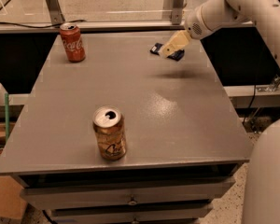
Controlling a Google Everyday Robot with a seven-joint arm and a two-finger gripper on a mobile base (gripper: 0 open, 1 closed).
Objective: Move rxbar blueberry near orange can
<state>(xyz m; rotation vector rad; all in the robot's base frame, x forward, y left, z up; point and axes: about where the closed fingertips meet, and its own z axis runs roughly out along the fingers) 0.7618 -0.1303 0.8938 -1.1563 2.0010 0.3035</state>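
The rxbar blueberry (157, 48) is a dark navy flat wrapper lying at the far right of the grey table (177, 111); my gripper covers its middle, so only its two ends show. The gripper (169, 50), with tan fingers on a white arm, hangs right over the bar. The orange can (109, 133), golden-tan with dark script and a silver open top, stands upright near the table's front edge, far from the bar.
A red Coca-Cola can (73, 42) stands upright at the far left corner. A metal rail (107, 26) runs behind the table. Drawers (130, 192) sit below the front edge. A cardboard box (4, 197) lies on the floor at left.
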